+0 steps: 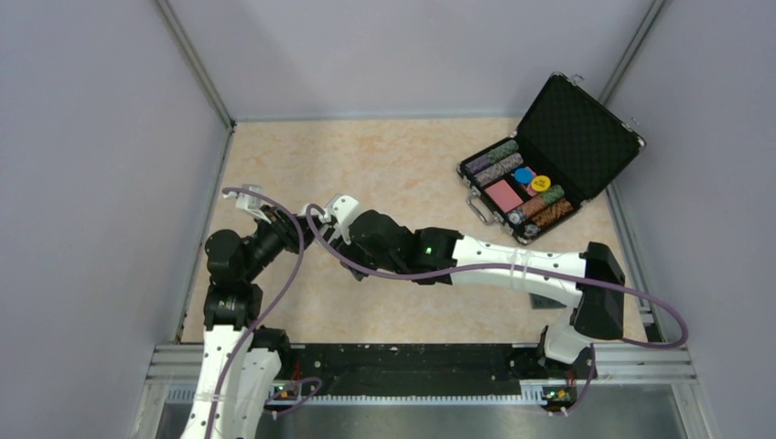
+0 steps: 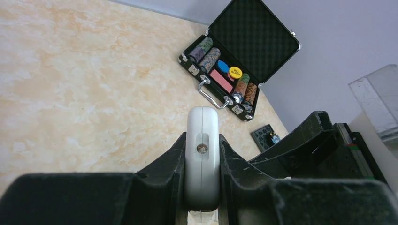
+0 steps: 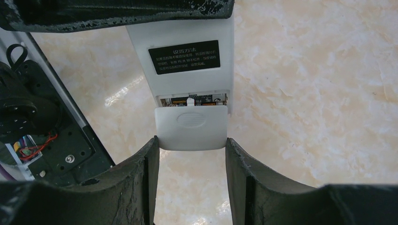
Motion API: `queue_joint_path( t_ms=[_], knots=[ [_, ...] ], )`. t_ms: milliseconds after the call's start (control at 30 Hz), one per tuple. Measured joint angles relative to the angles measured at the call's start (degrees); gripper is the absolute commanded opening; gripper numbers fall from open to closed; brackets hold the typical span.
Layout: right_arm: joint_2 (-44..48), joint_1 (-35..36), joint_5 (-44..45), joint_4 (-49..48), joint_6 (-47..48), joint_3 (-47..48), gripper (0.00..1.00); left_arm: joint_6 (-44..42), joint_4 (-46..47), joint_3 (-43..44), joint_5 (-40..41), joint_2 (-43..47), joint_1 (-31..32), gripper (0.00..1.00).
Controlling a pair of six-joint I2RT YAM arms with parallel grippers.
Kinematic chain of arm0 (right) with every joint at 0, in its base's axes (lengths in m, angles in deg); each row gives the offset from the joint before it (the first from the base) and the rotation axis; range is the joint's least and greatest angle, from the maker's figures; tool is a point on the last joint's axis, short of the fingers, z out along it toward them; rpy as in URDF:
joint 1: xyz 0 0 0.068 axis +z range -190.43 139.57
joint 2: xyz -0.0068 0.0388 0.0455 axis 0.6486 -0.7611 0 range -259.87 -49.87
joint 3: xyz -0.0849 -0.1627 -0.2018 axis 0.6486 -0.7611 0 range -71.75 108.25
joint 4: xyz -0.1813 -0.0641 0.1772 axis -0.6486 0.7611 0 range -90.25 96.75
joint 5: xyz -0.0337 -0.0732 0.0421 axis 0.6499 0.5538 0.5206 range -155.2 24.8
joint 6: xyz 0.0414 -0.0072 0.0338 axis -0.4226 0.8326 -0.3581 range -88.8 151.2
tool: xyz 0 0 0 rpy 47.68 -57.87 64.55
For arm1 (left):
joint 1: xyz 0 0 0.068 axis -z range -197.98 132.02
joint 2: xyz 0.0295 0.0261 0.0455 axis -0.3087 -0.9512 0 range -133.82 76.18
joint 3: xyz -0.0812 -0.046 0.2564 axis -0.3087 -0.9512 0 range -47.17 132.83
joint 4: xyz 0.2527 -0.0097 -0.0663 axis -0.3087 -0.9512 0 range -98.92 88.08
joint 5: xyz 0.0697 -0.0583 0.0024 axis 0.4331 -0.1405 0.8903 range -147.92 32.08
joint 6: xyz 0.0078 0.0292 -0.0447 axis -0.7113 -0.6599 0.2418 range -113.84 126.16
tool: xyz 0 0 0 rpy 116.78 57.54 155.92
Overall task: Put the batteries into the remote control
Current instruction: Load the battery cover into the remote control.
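My left gripper [image 2: 202, 157] is shut on the white remote control [image 2: 202, 140], which shows edge-on between its fingers, held above the table. In the right wrist view the remote's plain white back [image 3: 187, 82] carries a black label. The small white cover piece [image 3: 191, 126] sits slid partway off the compartment. A narrow gap [image 3: 192, 100] above it shows dark and brass-coloured parts; I cannot tell whether batteries lie inside. No loose batteries are in view. My right gripper [image 3: 191, 143] pinches the cover's lower corners with its fingertips. Both grippers meet at the table's left [image 1: 307, 219].
An open black case of poker chips [image 1: 540, 174] stands at the back right, also in the left wrist view [image 2: 234, 70]. A blue gadget on a black square pad [image 2: 267, 137] lies near it. Grey walls enclose the table; a black rail [image 1: 412, 366] runs along the near edge.
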Motion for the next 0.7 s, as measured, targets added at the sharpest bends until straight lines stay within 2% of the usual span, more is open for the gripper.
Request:
queue_joint_path(
  t_ms=[700],
  knots=[
    [-0.9, 0.0, -0.8, 0.9, 0.2, 1.2, 0.36, -1.0, -0.9, 0.0, 0.2, 2.6, 0.0, 0.0]
  ],
)
